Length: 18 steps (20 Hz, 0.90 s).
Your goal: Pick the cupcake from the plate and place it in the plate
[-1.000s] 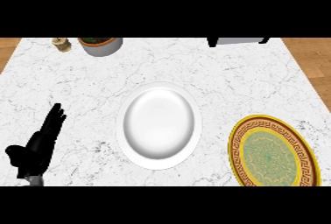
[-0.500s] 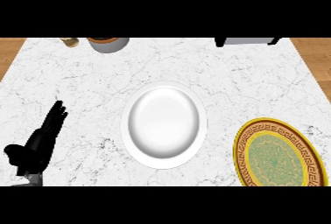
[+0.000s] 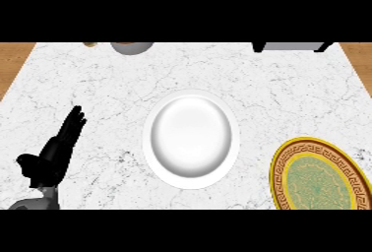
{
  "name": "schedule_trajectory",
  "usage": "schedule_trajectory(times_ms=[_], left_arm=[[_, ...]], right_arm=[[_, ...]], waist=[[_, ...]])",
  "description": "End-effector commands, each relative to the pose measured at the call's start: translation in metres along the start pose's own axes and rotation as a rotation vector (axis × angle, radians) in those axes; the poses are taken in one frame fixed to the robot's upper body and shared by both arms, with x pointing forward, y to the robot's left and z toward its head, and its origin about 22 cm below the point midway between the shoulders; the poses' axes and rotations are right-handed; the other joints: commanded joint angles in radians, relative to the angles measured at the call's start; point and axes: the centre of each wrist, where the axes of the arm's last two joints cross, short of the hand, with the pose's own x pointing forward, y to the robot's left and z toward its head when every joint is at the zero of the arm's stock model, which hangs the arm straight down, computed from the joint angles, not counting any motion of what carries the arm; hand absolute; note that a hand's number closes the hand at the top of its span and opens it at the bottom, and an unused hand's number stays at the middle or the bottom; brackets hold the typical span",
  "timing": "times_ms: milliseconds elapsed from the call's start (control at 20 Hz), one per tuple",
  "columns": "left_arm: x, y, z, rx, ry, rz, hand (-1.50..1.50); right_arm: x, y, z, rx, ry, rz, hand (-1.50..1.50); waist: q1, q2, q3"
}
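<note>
Left of the white plate (image 3: 191, 138), my left hand (image 3: 54, 152) rests with fingers straight; no cupcake shows, so I should locate it before reaching.

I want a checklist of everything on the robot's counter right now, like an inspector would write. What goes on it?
Surface: white marble counter, with wooden floor showing past its far corners.
Job's things: white plate at the centre, nothing on it; yellow-rimmed patterned plate at the lower right, cut by the edge, nothing on it. No cupcake seen.
Clutter: a round object at the far edge, only partly in view, cannot tell what it is; a small tan object left of it, also partly in view; a dark object at the far right edge, also cut off.
Hands: left hand open, fingers straight, resting at the left. Right hand not in view.
Cables: nothing seen.
Surroundings: nothing else seen.
</note>
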Motion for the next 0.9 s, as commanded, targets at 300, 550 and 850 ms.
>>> schedule_trajectory(times_ms=[300, 550, 850], left_arm=[[0.011, -0.019, -0.013, -0.045, -0.008, 0.006, 0.00], [0.008, -0.016, -0.013, -0.054, -0.026, -0.001, 0.00], [0.011, -0.018, -0.011, -0.068, -0.030, 0.003, 0.00]], right_arm=[[0.030, 0.021, -0.003, 0.013, 0.047, -0.043, 1.50], [0.033, 0.039, -0.017, 0.030, 0.075, -0.058, 1.50], [0.039, 0.050, -0.051, -0.044, 0.172, -0.197, -1.50]], waist=[[0.042, 0.014, 0.004], [0.056, 0.021, 0.005], [0.071, 0.014, 0.010]])
